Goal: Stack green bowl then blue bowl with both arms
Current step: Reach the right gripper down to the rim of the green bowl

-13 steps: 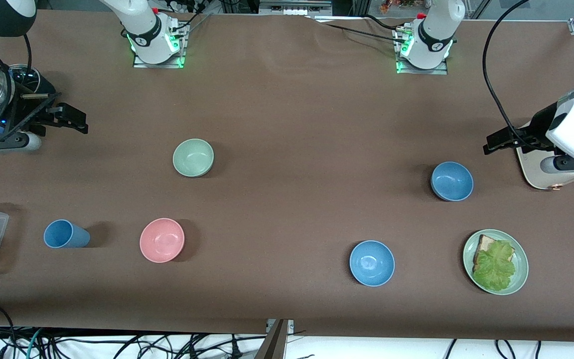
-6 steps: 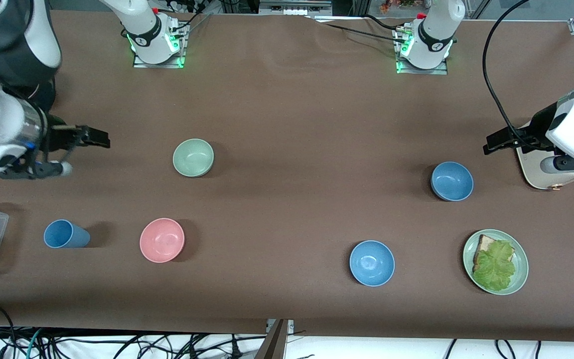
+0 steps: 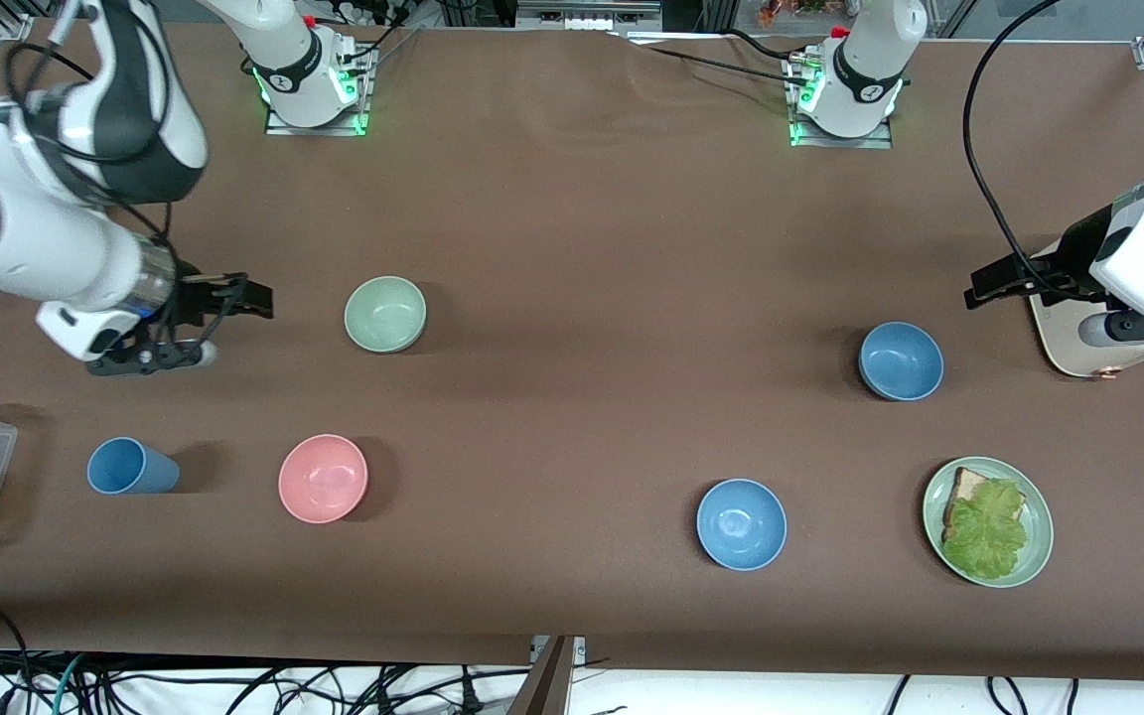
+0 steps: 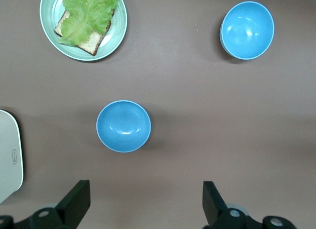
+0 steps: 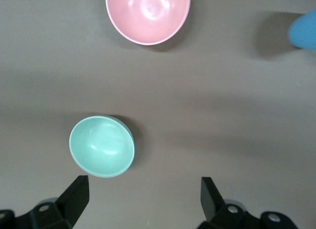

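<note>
My right gripper [image 3: 252,301] hangs open over bare table beside the green bowl [image 3: 385,314], toward the right arm's end; approach step, and next I must drop a finger over its rim. My left gripper [image 3: 979,291], also open, waits near the blue bowl [image 3: 901,360].

Brown table [image 3: 592,228] — cables [image 3: 234,685] (tangled) along its edge.
</note>
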Controlling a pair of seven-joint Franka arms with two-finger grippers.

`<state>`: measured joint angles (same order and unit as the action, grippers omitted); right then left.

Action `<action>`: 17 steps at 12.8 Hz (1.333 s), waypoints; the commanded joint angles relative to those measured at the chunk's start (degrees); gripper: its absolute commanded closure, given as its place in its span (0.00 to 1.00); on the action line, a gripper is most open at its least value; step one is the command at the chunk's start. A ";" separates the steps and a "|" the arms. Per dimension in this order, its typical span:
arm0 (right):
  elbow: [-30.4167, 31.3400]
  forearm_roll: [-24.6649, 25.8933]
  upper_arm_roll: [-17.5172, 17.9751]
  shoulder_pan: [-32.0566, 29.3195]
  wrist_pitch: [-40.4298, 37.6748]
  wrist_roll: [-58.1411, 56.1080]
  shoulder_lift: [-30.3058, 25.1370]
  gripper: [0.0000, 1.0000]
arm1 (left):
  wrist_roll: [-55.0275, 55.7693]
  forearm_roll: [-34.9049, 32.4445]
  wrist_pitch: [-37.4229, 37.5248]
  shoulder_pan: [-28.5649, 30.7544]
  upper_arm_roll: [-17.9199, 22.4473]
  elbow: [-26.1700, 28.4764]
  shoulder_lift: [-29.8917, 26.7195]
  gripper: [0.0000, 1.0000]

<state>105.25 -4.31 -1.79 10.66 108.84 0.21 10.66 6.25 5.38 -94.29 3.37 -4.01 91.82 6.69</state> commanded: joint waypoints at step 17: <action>32.82 -1.23 6.54 -0.02 43.12 5.94 3.49 1.00 | -1.24 -0.37 1.04 0.06 -0.20 -0.41 1.22 0.00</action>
<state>137.66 -4.65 4.36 10.74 151.14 4.71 14.50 6.25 5.38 -94.21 3.24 -3.97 91.83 7.39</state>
